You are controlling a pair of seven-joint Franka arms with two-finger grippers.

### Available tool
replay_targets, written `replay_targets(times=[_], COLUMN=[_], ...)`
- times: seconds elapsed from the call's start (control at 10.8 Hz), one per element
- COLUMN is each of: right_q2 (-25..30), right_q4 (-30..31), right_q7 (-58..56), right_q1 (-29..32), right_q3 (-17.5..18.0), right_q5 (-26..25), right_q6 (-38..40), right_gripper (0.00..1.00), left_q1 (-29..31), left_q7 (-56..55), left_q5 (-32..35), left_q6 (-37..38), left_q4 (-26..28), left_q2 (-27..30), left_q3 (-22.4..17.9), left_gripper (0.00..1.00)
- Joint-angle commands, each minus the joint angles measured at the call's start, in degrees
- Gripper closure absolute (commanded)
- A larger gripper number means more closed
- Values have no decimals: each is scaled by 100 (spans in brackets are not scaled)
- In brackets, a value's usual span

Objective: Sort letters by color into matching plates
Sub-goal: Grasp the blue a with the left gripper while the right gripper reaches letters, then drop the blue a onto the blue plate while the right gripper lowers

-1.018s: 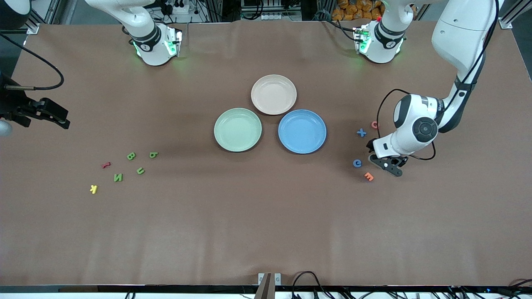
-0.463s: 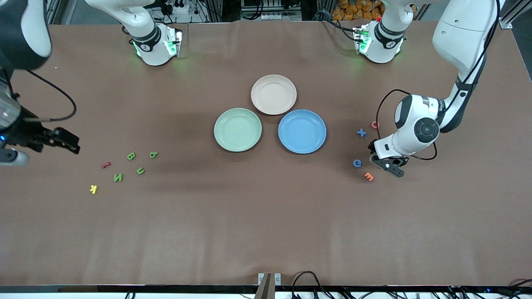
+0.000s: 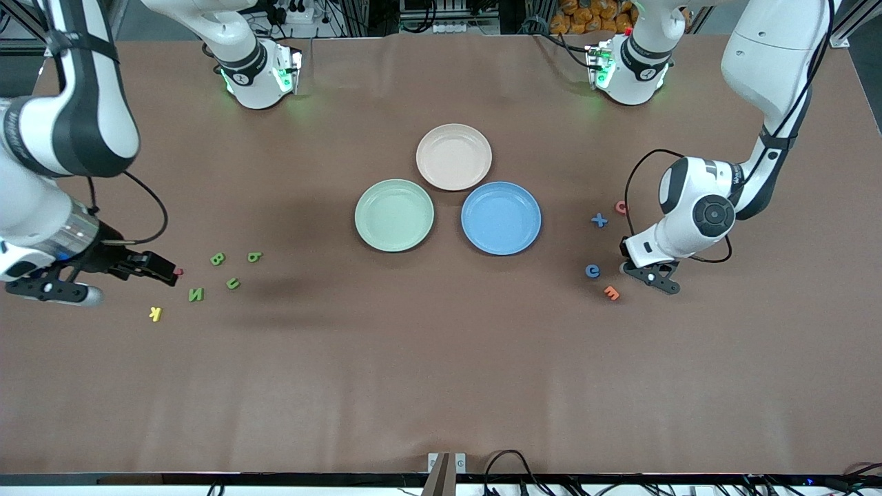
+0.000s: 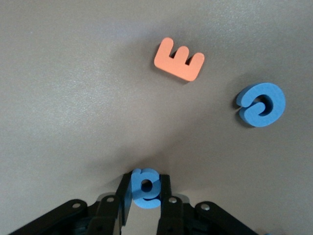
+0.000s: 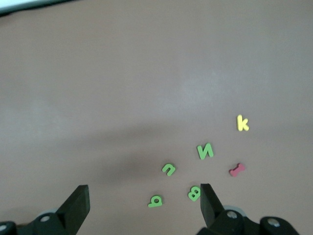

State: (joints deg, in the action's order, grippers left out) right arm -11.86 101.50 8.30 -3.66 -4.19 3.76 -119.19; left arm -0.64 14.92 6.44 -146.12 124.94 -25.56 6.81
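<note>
Three plates clustered mid-table: pale green plate (image 3: 394, 215), blue plate (image 3: 501, 218) beside it toward the left arm's end, beige-pink plate (image 3: 454, 157) at 12 o'clock above the gap between them, farther from the front camera. All three bare of letters. Toward the right arm's end, four green letters lying loose on the table: green B (image 3: 218, 259), green b (image 3: 255, 257) at 3 o'clock from it, green u (image 3: 233, 283) and green N (image 3: 196, 295) nearer the camera. Yellow k (image 3: 155, 314) at 8 o'clock from the N; red letter (image 3: 178, 271) just showing at the tip of the right gripper (image 3: 160, 269). Right gripper hanging over the table at 9 o'clock from the green group, fingers (image 5: 78, 203) spread wide in the right wrist view, holding nothing. Toward the left arm's end, blue x (image 3: 599, 220) with a red c (image 3: 621, 207) at 2 o'clock from it, blue c (image 3: 592, 271) nearer the camera, orange E (image 3: 611, 293) at 5 o'clock from the blue c. Left gripper (image 3: 646, 273) low over the table at 3 o'clock from the blue c, fingers (image 4: 123, 196) pinched close on a fourth blue letter (image 4: 145, 187), seen clamped between them in the left wrist view.
</note>
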Motion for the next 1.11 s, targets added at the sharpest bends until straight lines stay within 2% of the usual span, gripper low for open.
replay_targets(times=[0.0,0.28,0.46,0.65,0.83,1.02], right_q2=[-139,-483,-676,-826,-1062,-1230], right_q4=[694,1212,1477,1687,1794,1934], right_q7=[584,840,832,840,832,832], right_q1=[49,40,32,14,14,14], right_q3=[32,41,41,41,41,41], right_q5=[143,265,642,644,644,644], right_q6=[-647,-1472,-1939,-2246,-2511,-2783], right_gripper=[0,0,0,0,0,0], left_q1=[-50,-130,-130,-156,-339,-778], left_q7=[-234,-664,-1129,-1639,-2201,-2912], left_q5=[-99,-99,-99,-99,-91,-91], left_q6=[-30,-4,22,84,503,1040], left_q4=[66,-4,-57,-232,-504,-908], left_q2=[16,113,262,271,271,210], left_q3=[31,162,355,575,725,725], left_gripper=[100,100,100,100,100,100])
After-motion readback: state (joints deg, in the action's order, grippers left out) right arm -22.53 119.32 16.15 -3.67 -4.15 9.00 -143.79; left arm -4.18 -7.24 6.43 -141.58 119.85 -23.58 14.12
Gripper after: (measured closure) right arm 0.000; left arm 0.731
